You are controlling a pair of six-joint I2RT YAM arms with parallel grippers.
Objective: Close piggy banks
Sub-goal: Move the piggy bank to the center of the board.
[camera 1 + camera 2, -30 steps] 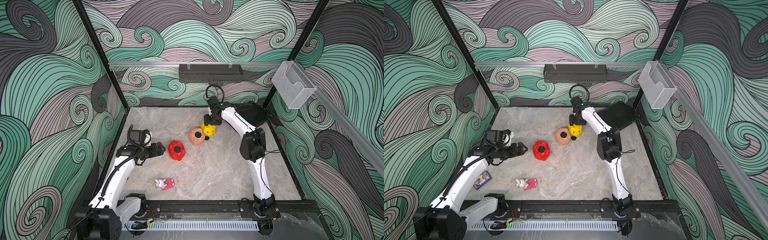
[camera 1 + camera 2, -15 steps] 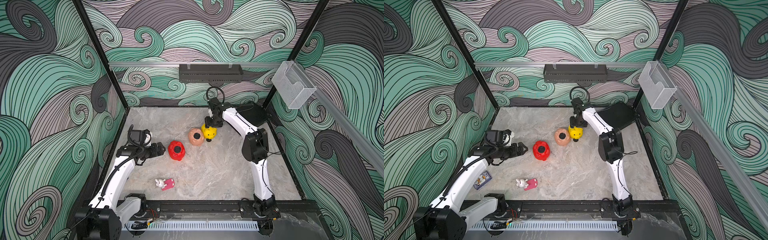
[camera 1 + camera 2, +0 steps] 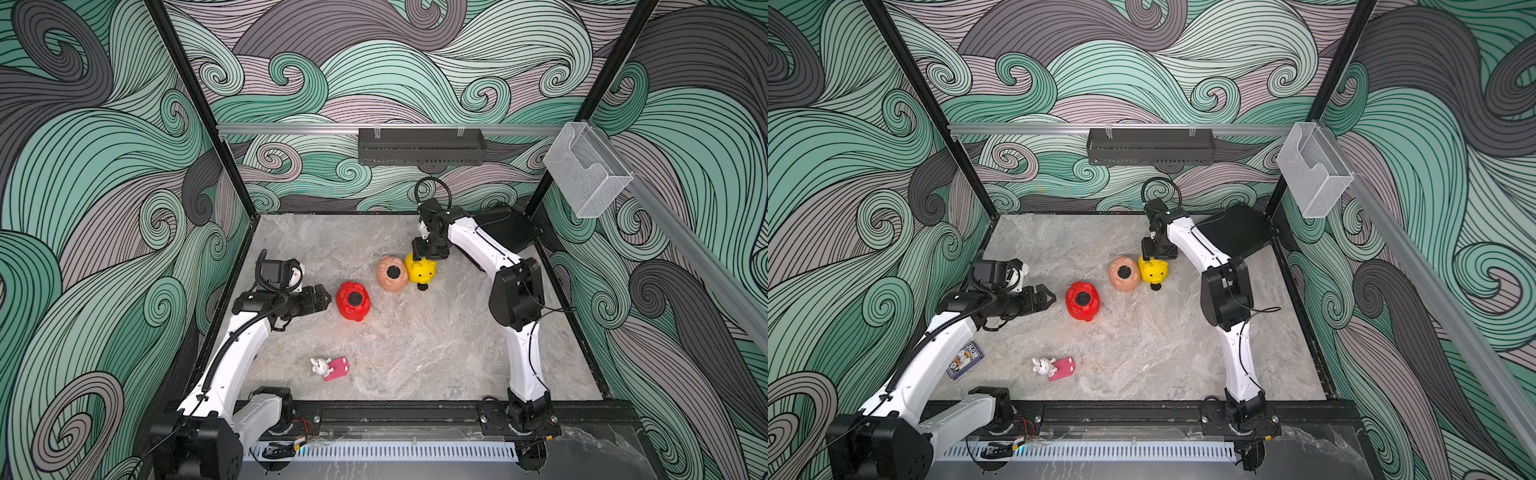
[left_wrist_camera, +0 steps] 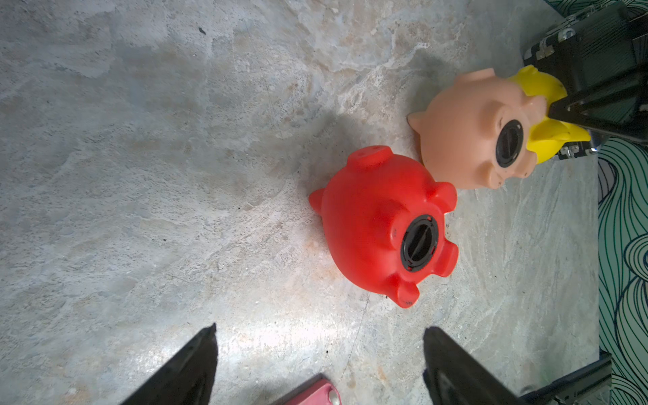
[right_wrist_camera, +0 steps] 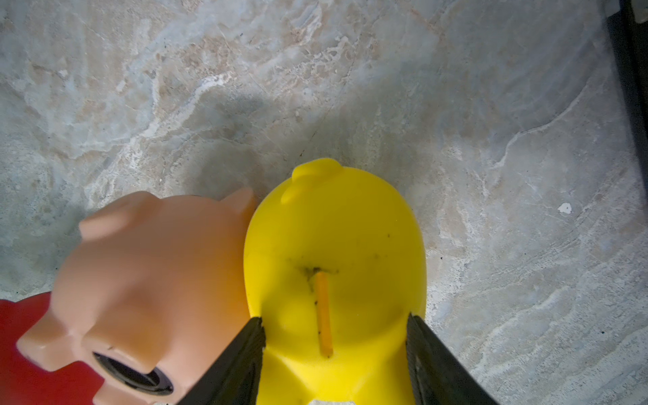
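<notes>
- A white bunny toy (image 3: 319,366) with a flat pink piece (image 3: 337,368) lies near the front edge of the tabletop (image 3: 415,353), left of the middle.
- A small printed card box (image 3: 965,360) lies by the front left corner, seen in a top view beside the left arm.
- The left gripper (image 3: 328,296) hovers near the left edge and points at the red piggy bank. Its jaws are spread wide with nothing between them, and the left wrist view shows bare stone between the two black tips.
- The red piggy bank (image 3: 353,301) lies belly up, left of the tabletop's middle and just beyond the left jaws without touching them. A black plug (image 4: 419,243) sits in its belly hole.
- The peach piggy bank (image 3: 391,273) lies belly up past the middle toward the far edge, near the red one but apart from it. A black plug (image 4: 509,143) fills its hole too.
- The yellow piggy bank (image 3: 422,272) stands with its coin slot (image 5: 322,312) up, touching the peach one's right side.
- A small black round piece (image 3: 422,286) lies at its near side.
- The right gripper (image 5: 335,319) comes down from the far side, its jaws part open around the yellow piggy bank's flanks.
- A black pad (image 3: 511,232) fills the far right corner.
</notes>
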